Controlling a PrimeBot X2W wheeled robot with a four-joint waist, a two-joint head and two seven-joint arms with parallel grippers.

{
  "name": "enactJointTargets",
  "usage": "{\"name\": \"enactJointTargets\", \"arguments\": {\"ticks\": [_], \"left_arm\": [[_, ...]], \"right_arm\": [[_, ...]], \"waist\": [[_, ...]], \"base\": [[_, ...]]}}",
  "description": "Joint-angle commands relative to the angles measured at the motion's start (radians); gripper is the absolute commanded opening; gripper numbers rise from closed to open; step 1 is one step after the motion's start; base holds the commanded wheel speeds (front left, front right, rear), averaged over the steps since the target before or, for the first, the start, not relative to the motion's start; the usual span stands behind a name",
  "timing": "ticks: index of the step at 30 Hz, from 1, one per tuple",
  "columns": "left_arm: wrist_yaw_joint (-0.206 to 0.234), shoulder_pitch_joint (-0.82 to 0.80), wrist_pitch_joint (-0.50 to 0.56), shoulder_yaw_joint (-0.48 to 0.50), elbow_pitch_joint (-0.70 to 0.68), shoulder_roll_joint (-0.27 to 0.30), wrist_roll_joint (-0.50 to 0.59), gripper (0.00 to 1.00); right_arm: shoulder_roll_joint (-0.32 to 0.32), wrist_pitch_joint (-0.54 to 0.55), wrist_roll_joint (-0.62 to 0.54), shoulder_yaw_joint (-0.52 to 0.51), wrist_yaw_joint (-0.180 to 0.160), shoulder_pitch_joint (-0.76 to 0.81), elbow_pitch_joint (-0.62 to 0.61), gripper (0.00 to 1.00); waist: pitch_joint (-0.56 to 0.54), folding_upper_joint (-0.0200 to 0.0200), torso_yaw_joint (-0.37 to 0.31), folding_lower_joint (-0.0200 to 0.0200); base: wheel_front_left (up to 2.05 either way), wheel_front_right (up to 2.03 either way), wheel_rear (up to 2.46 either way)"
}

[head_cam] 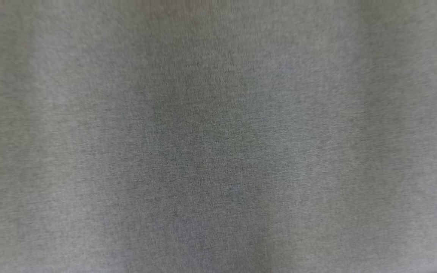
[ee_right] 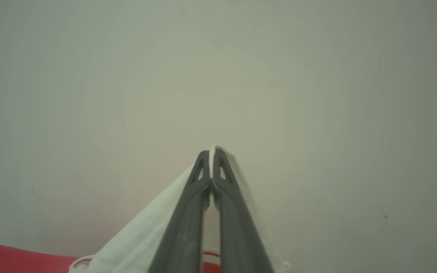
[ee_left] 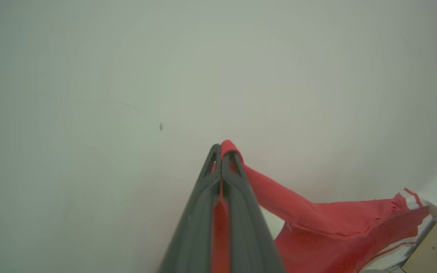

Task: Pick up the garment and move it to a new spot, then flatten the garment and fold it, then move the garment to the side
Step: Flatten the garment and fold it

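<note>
Red-and-white garment in left gripper and right gripper, both clamped.

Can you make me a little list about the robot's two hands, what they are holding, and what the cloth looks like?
left gripper: shut, pinching a red part of the garment
right gripper: shut, pinching a white part of the garment
garment colours: red and white, with thin stripes near one edge
garment shape: draped and creased, not flat
behind the grippers: plain pale surface
head view: blurry grey surface, cannot tell what it is
</note>
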Motion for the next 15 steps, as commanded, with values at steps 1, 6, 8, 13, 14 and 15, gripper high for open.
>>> {"name": "enactJointTargets", "arguments": {"ticks": [1,6,8,13,14,15], "left_arm": [[0.001,0.079,-0.022,0.0,-0.038,0.007,-0.029,0.0],[0.017,0.346,-0.082,0.044,-0.192,0.042,-0.099,0.0],[0.047,0.47,-0.1,0.046,-0.272,0.058,-0.098,0.0],[0.14,0.781,-0.127,0.087,-0.488,0.073,-0.138,0.0],[0.16,0.842,-0.131,0.098,-0.528,0.075,-0.143,0.0],[0.16,0.842,-0.131,0.098,-0.528,0.075,-0.143,0.0]], "right_arm": [[-0.028,-0.012,0.046,0.01,-0.002,0.088,-0.059,0.0],[-0.122,-0.04,0.147,0.009,-0.002,0.424,-0.263,0.0],[-0.154,-0.047,0.167,-0.012,-0.002,0.573,-0.341,0.0],[-0.164,-0.052,0.185,-0.126,-0.002,0.935,-0.508,0.0],[-0.156,-0.046,0.185,-0.157,-0.002,0.999,-0.538,0.0],[-0.156,-0.046,0.185,-0.157,-0.002,0.999,-0.538,0.0]], "waist": [[-0.066,0.0,-0.002,0.0],[-0.144,0.0,-0.009,0.0],[-0.171,0.0,-0.011,0.0],[-0.221,0.0,-0.022,0.0],[-0.229,0.0,-0.025,0.0],[-0.229,0.0,-0.025,0.0]], "base": [[0.0,0.0,0.0],[0.0,0.0,0.0],[0.0,0.0,0.0],[0.0,0.0,0.0],[0.0,0.0,0.0],[0.0,0.0,0.0]]}}
